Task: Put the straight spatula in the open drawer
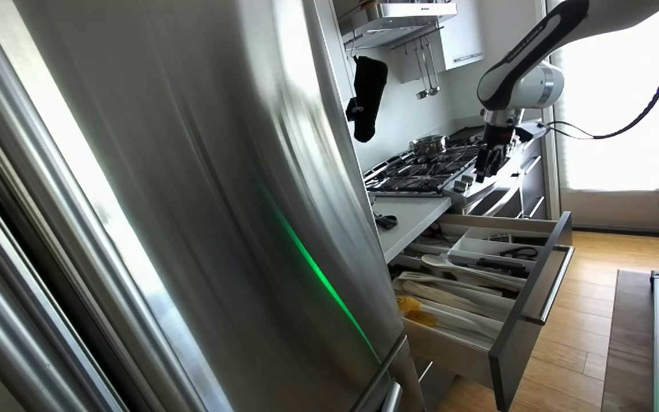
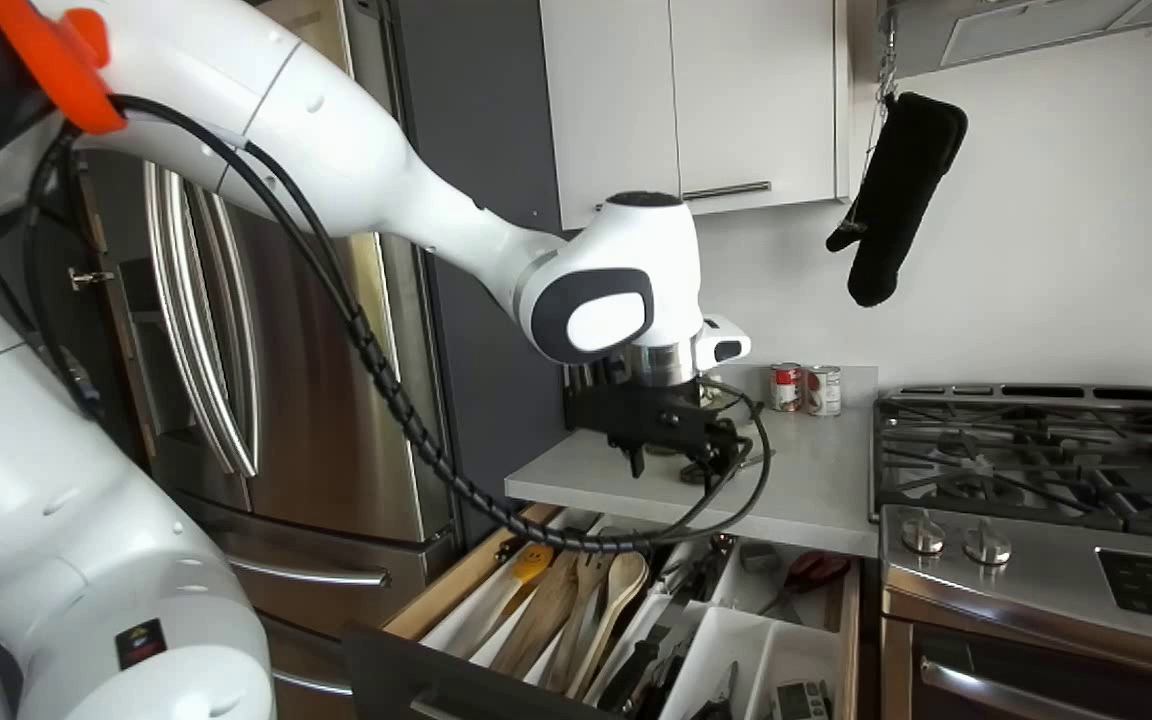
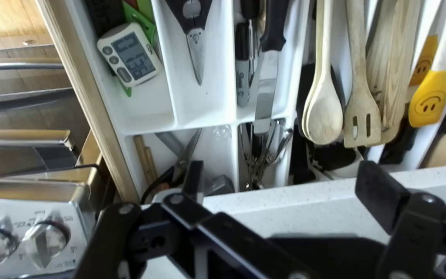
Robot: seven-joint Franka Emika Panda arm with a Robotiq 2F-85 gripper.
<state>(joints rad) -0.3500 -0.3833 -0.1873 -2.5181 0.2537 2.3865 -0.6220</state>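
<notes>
My gripper (image 3: pixel 287 190) is open with nothing between its fingers, above the counter edge by the drawer in the wrist view. It also shows in both exterior views (image 1: pixel 489 166) (image 2: pixel 671 468). The open drawer (image 1: pixel 530 320) holds a white divided tray (image 3: pixel 203 126); the drawer front also shows in an exterior view (image 2: pixel 476 680). In the drawer lie a slotted wooden spatula (image 3: pixel 362 120), wooden spoons (image 3: pixel 325 116), flat wooden tools (image 3: pixel 397 77) and yellow smiley spatulas (image 3: pixel 428 102). I cannot tell which, if any, is the straight spatula.
The grey counter (image 2: pixel 586 470) borders the drawer's back, with cans (image 2: pixel 786 388) and a dark object (image 1: pixel 385 221) on it. The stove (image 2: pixel 1016 480) stands beside it. The steel fridge (image 1: pixel 221 229) is on the drawer's far side from the stove. Scissors, knives and a timer (image 3: pixel 130 54) fill other compartments.
</notes>
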